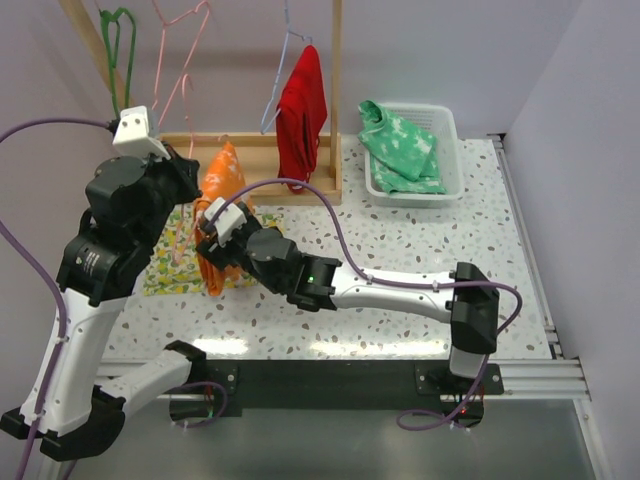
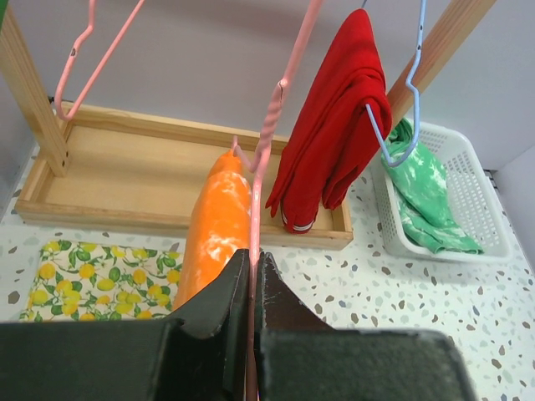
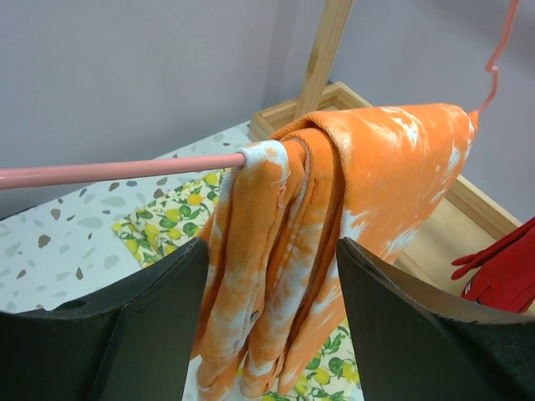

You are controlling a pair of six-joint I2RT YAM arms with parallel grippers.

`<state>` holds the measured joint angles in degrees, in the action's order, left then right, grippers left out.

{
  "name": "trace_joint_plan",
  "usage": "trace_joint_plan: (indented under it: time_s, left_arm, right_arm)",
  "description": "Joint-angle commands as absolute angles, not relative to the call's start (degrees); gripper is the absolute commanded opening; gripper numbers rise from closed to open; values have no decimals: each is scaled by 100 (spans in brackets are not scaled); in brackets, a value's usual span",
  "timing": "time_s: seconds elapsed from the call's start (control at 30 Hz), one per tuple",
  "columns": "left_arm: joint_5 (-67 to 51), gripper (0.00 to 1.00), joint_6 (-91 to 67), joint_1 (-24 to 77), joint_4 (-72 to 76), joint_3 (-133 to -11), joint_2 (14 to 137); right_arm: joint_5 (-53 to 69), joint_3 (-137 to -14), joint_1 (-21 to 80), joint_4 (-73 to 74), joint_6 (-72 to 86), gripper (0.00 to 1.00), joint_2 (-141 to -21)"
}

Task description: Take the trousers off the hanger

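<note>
From the top external camera, the orange patterned cloth trousers [image 1: 222, 180] are being seen hanging in front of a pale wooden rack [image 1: 336, 100], above a flat yellow lemon-print cloth [image 1: 170, 265] on the speckled white table [image 1: 420, 240]. The left gripper [image 1: 185, 172] is being held closed on the pink hanger and the right gripper [image 1: 213, 250] open around the trousers. Plain red cloth trousers [image 1: 302, 105] are being hung on the rack, and green white-patterned trousers [image 1: 400, 150] are lying in a white plastic basket [image 1: 450, 130].

In the left wrist view, the jaws are being pressed fully together on the thin pink wire hanger [image 2: 266, 138], over which the orange trousers are being draped; the red pair is being carried by a light blue wire hanger [image 2: 419, 46].

In the right wrist view, the black fingers [image 3: 150, 326] are being kept wide apart on either side of the hanging orange cloth, touching it; it is not being pinched
</note>
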<state>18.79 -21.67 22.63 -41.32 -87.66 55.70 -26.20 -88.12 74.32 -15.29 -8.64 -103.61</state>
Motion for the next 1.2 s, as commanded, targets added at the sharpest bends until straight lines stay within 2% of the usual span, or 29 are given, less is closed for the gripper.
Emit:
trace_joint_plan:
  time_s: [0.0,1.17]
  left_arm:
    - [1969,0,-2030,2276,-3190,-9141,5493]
    - [1924,0,-2162,2276,-3419,-9369,5326]
  right_arm:
    - [-2751,-8745,7506,-1670,-932,66,-9923]
    - [-2936,-9115,7418,-1547,-826,66,-10688]
